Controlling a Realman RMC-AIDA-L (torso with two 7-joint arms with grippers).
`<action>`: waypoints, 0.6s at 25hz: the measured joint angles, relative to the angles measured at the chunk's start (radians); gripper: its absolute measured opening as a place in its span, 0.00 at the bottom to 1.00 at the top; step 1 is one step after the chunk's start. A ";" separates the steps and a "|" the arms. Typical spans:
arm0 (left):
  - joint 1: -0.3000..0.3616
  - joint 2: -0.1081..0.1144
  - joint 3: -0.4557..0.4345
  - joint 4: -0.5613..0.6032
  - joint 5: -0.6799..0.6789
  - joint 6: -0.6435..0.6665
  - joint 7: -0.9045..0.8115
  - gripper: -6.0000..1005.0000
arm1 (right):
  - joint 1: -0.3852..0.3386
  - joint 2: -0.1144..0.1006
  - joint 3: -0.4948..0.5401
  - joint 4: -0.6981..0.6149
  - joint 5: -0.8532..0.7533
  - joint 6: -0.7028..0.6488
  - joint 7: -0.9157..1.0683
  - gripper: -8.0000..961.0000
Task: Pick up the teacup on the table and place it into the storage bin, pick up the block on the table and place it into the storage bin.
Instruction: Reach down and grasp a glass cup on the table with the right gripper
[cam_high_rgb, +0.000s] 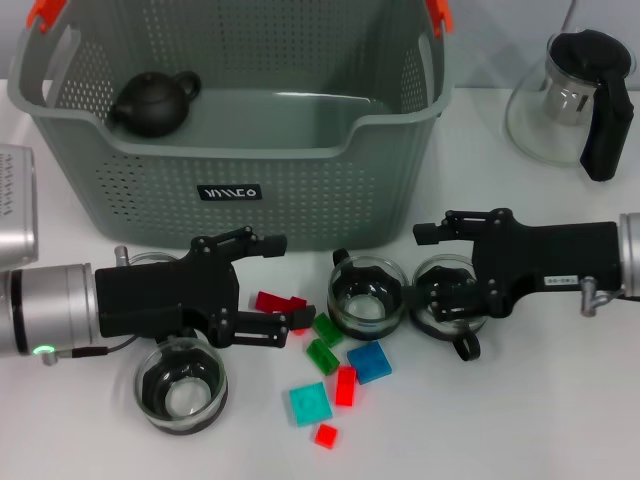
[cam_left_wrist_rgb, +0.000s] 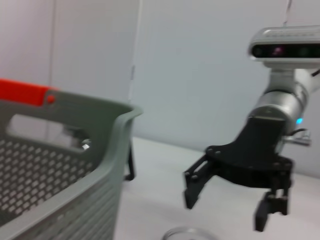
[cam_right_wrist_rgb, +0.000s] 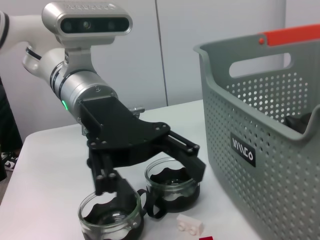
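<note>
We see both arms low over the worktop (cam_high_rgb: 560, 420) in front of the storage bin (cam_high_rgb: 300, 185). L end effector (cam_high_rgb: 272, 290) spread above red block (cam_high_rgb: 280, 303); R end effector (cam_high_rgb: 428, 262) spread over a teacup (cam_high_rgb: 447, 297). Grasp step; next we judge: pinch, then lift over rim.

A white table (cam_high_rgb: 560, 420) carries everything. The grey perforated storage bin (cam_high_rgb: 300, 200) stands at its far side, a glass teapot with black handle (cam_high_rgb: 575, 95) to the bin's right. Nearer sit four glass teacups (cam_high_rgb: 180, 385) (cam_high_rgb: 367, 297) (cam_high_rgb: 448, 300), with scattered red, green and blue blocks (cam_high_rgb: 335, 370) between them.
</note>
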 joint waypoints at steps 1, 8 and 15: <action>-0.001 0.001 -0.001 0.000 0.000 0.016 0.001 0.95 | -0.003 0.000 0.000 -0.020 -0.006 -0.014 0.015 0.89; 0.010 0.001 -0.003 0.023 -0.006 0.109 0.002 0.95 | -0.021 0.005 0.002 -0.154 -0.069 -0.114 0.151 0.89; 0.013 -0.002 -0.002 0.021 -0.005 0.115 0.002 0.95 | -0.006 0.006 0.000 -0.303 -0.184 -0.189 0.378 0.89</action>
